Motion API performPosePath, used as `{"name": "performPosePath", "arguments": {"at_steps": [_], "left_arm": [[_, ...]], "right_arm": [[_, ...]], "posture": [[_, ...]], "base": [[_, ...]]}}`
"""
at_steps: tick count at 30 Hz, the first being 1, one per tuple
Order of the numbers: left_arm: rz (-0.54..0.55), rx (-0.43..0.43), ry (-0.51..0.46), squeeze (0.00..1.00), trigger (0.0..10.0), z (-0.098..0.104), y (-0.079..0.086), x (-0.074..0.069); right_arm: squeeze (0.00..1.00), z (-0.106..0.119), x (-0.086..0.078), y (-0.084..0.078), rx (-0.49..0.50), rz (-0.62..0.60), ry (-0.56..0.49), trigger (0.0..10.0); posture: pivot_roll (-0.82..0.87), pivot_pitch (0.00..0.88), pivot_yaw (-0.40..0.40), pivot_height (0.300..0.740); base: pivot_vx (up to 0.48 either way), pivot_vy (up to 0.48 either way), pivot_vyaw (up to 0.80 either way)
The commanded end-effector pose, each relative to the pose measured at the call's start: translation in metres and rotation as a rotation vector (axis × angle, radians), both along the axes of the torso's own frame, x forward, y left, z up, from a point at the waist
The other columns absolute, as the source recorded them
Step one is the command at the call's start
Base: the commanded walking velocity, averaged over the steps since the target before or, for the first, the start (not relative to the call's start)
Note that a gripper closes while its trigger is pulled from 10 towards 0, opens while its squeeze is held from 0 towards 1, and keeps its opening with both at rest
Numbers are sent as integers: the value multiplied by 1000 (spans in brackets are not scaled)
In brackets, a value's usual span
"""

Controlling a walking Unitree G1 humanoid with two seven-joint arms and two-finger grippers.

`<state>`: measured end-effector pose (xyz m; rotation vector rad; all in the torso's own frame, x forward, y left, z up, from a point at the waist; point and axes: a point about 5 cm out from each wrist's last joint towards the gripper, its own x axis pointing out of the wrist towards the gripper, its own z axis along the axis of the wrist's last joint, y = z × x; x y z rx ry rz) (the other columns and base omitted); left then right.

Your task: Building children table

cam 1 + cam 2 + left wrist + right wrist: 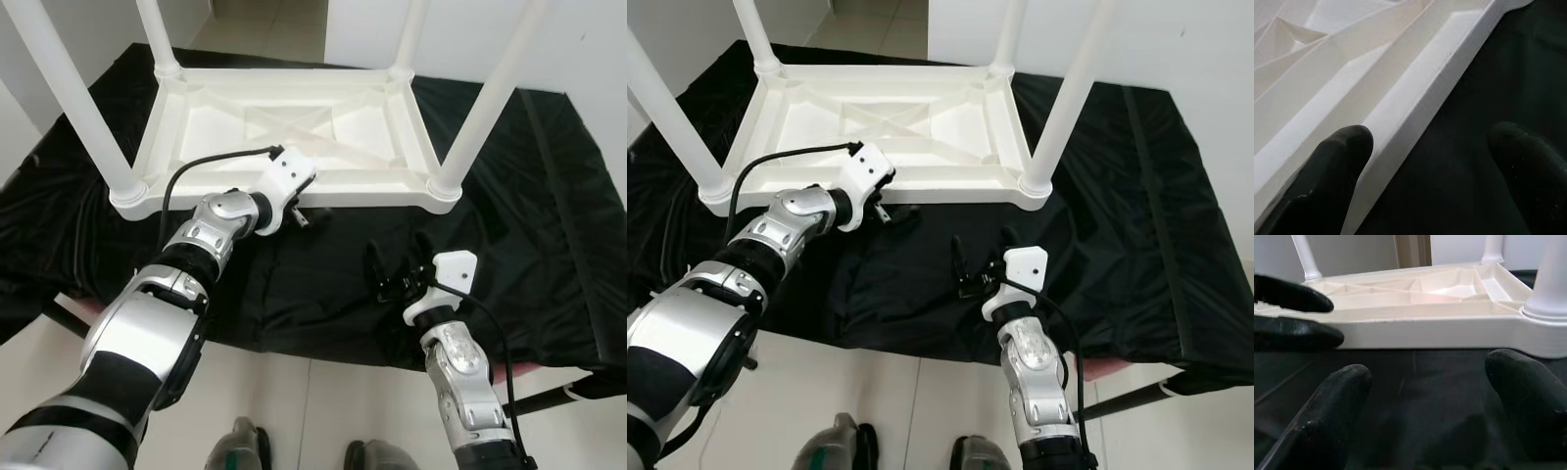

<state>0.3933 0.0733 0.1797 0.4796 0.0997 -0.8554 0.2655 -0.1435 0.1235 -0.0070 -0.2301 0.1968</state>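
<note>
A white plastic children's table (353, 191) lies upside down on a black cloth (323, 284), its legs (485, 103) standing up at the corners. My left gripper (312, 211) is open at the table's near rim (1415, 107). One of its fingers (1332, 166) lies over the rim's inner side and the other is over the cloth. My right gripper (400, 262) hangs open just above the cloth in front of the table, facing the rim (1440, 330), with nothing between its fingers (1332, 411).
The black cloth covers a low platform whose front edge (323, 354) is close to me. White tiled floor (294, 401) and my feet lie below it. A black rod (558, 397) sticks out at the lower right. White walls stand behind the table.
</note>
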Motion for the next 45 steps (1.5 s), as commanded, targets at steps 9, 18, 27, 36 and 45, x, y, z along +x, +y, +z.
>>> {"name": "performPosePath", "arguments": {"at_steps": [9,18,27,36,45], "left_arm": [[-85,71,46,0,10000,1,-10,-1],[-48,49,60,0,10000,3,-13,1],[25,15,92,0,10000,-1,-7,3],[137,72,140,0,10000,-16,12,4],[209,95,173,0,10000,-24,25,4]], "right_arm": [[0,3,-8,-3,11,-53,-2,10000],[0,6,-24,-7,16,-77,5,10000],[0,10,-34,-11,-5,-85,21,10000],[0,10,-39,-10,-13,-82,41,10000],[0,10,-40,-8,-13,-78,57,10000]], "posture": [[-131,125,107,740],[-164,151,108,740],[-198,180,91,740],[-199,189,90,740],[-189,193,92,740]], "base": [[0,0,0],[0,0,0],[0,0,0],[0,0,0],[0,0,0]]}}
